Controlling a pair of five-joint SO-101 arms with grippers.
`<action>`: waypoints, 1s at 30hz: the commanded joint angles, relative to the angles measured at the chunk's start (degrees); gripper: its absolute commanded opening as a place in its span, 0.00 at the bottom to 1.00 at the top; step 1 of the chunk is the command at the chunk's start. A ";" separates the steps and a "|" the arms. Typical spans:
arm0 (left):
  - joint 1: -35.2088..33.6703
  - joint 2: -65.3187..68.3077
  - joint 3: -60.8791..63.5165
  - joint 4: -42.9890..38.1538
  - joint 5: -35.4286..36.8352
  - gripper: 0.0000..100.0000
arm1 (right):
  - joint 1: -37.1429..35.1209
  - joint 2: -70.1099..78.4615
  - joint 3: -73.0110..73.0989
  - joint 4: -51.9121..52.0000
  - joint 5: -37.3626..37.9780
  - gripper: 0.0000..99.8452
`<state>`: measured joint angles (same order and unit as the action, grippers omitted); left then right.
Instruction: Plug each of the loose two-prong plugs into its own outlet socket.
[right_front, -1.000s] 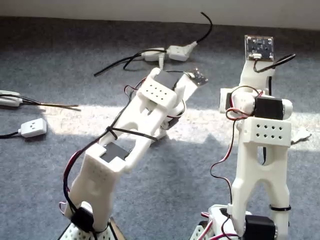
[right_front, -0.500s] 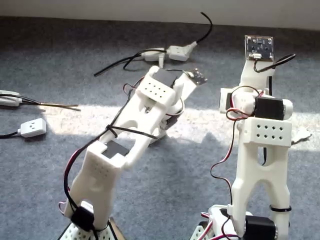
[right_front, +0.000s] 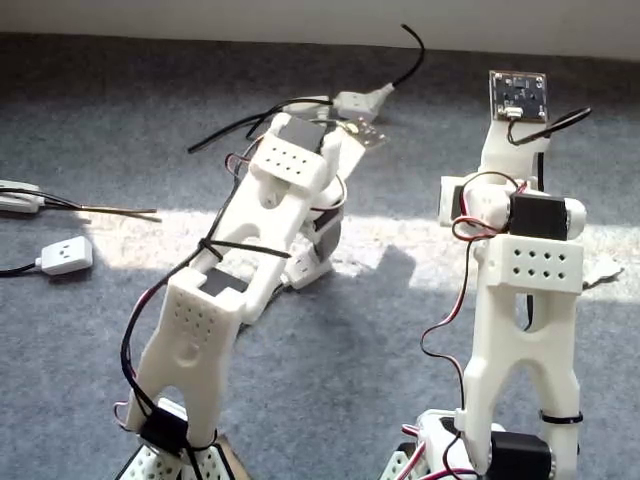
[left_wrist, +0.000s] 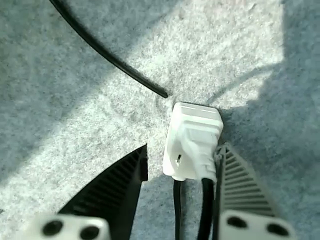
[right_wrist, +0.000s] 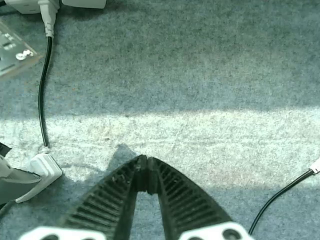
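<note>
**Left wrist view.** The left end effector (left_wrist: 185, 150) is open, with one jaw on each side of the white plug (left_wrist: 192, 132). One finger (left_wrist: 241, 182) touches the plug's side. The other finger (left_wrist: 122, 185) stands off it by a narrow gap, so the plug is not clamped. The plug sits on an outlet socket that lies flat on the grey carpeted worktop (left_wrist: 260, 65). Two black cords (left_wrist: 190, 210) leave their near ends between the jaws. A black cable (left_wrist: 107, 55) crosses the carpet and ends just beside the socket's far end. Beyond the plug the carpet is bare, part sunlit and part in shadow.

**Right wrist view.** The right end effector (right_wrist: 147, 172) is closed, fingertips meeting with nothing between them, above bare carpet. The white socket lies well off to one side, with a grey finger of the left end effector beside it. A thin black lead (right_wrist: 44, 90) runs from near the socket toward the white fittings (right_wrist: 50, 6). A small circuit board (right_wrist: 15, 50) sits near them. Another black wire (right_wrist: 280, 200) lies on the opposite side. There is open carpet ahead.

**High view.** The left arm (right_front: 250, 250) stretches forward over mid-worktop, wrist bent down at the sunlit strip. The right arm (right_front: 525, 290) stands upright, well apart from it. An outlet socket (right_front: 65, 255) lies near the left edge, well apart from both arms. The white fittings lie at the far side, just behind the left wrist.
</note>
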<state>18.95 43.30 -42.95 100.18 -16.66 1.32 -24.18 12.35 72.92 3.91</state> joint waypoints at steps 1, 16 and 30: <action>-0.04 -2.15 3.56 0.62 0.18 0.22 | 0.75 -1.71 -0.22 -0.48 -0.26 0.01; 3.38 4.70 4.26 -0.88 0.35 0.02 | 2.07 -1.71 -0.31 0.31 -0.26 0.01; -6.11 4.97 -19.12 -14.15 0.35 0.01 | 5.67 -1.80 -0.84 0.31 -0.35 0.01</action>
<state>17.27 49.01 -46.73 91.65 -16.66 6.42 -24.18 12.35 72.92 3.91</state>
